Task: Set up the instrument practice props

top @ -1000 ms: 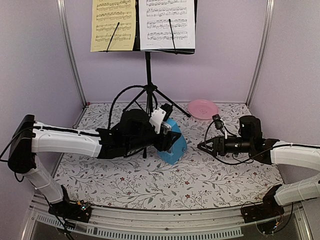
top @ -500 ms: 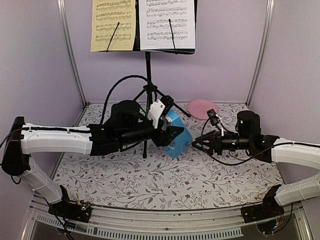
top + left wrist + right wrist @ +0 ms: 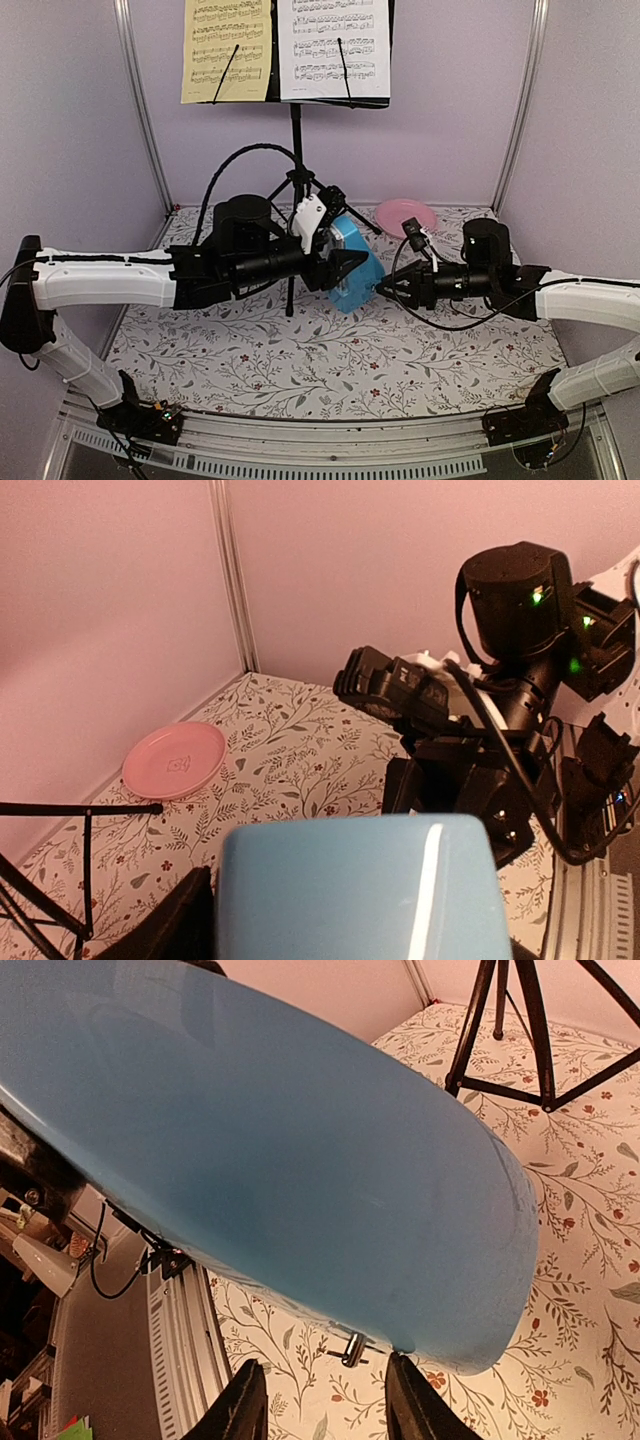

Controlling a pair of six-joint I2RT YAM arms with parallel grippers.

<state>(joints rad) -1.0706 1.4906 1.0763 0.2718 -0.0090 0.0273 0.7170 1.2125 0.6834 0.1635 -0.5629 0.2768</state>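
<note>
Right end effector [image 3: 384,290] points at the blue metronome [image 3: 358,270] from the robot's right, its two fingers [image 3: 240,1410] apart with nothing between them. In the right wrist view the blue body fills nearly everything ahead. A small metal pin [image 3: 352,1348] juts from the lower edge, just above the gap between the fingers and not touching them.

The left end effector [image 3: 340,265] is clamped on the metronome from the opposite side. It holds the metronome tilted and, as far as the overhead view shows, clear of the flowered worktop [image 3: 300,370] near the middle. The two arms thus face each other along one line across the worktop, with the metronome between them.

The metronome lies straight ahead of the right end effector, toward the robot's left, very near or just touching. Its long axis leans across that line of approach. The left arm already has it, so the right arm is the free one nearest to it.

My judgement is that the coming move turns on that pin or on a handover. A short advance with little sideways correction seems all it needs.

Behind, the music stand [image 3: 296,130] carries the pale-yellow sheet [image 3: 226,50] and the white sheet [image 3: 333,45]. A pink plate [image 3: 405,216] lies at the back, well apart.
</note>
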